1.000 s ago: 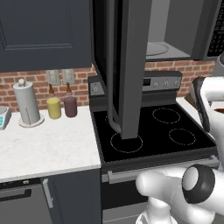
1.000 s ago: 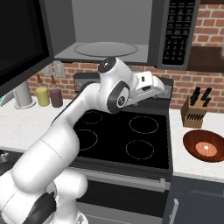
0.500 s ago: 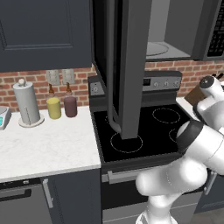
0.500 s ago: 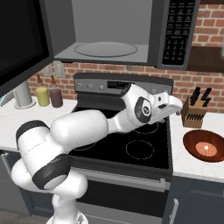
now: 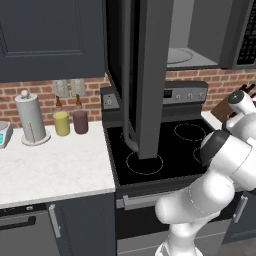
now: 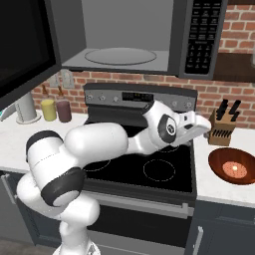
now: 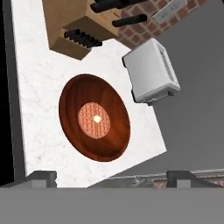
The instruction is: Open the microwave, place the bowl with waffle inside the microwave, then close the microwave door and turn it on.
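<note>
The microwave door (image 5: pixel 145 75) hangs wide open, baring the turntable (image 6: pixel 118 56) for loading. The gripper (image 7: pixel 111 178) — fingers spread, holding nothing — hovers left of the bowl (image 7: pixel 94 117) on the marble counter (image 7: pixel 39 83) beside the knife block (image 7: pixel 74 24), with the waffle (image 7: pixel 94 120) lying centred inside.

Microwave (image 6: pixel 149 37): dark-gray box above stove, light gray cavity, round turntable, button panel at right. Microwave door (image 5: pixel 142 75) swung fully open, edge-on. Reddish-brown bowl (image 7: pixel 94 117) upright on white marble counter, right of stove. Round orange-tan waffle (image 7: pixel 94 119) flat at bowl's center.
</note>
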Robot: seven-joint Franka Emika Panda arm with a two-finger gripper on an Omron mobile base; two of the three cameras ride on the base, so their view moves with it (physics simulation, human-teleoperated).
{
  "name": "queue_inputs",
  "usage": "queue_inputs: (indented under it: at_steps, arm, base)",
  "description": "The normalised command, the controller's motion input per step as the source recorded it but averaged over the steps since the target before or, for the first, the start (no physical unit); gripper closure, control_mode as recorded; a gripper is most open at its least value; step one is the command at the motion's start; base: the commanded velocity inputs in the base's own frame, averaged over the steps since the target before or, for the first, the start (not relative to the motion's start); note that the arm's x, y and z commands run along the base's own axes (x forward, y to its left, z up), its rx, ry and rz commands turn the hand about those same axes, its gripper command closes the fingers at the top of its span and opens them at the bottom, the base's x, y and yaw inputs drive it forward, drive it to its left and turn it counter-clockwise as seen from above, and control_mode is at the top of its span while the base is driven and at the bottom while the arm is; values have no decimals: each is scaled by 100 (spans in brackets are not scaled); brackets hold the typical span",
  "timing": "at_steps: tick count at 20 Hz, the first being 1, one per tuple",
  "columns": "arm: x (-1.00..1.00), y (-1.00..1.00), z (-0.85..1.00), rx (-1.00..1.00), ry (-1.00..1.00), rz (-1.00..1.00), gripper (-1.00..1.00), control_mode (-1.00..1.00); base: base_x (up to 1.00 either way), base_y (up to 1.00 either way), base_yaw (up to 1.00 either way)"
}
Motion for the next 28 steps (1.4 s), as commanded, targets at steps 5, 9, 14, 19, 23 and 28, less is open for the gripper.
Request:
queue_inputs:
  at_steps: [5,9,14,19,23,28]
  arm:
    - [5,-17,-1,19,32,0,-100,-100]
    - [17,-46,0,28,38,0,-100,-100]
    - [12,-39,-4,20,15,0,-100,-100]
    - [2,-7,-31,2,2,0,-100,-100]
    - [0,0,-43,0,-2,0,-100,-100]
    - [0,0,-44,0,-1,0,-100,-100]
  base:
    - [0,0,0]
    - [0,0,0]
    - [0,0,0]
    - [0,0,0]
    - [0,0,0]
    - [0,0,0]
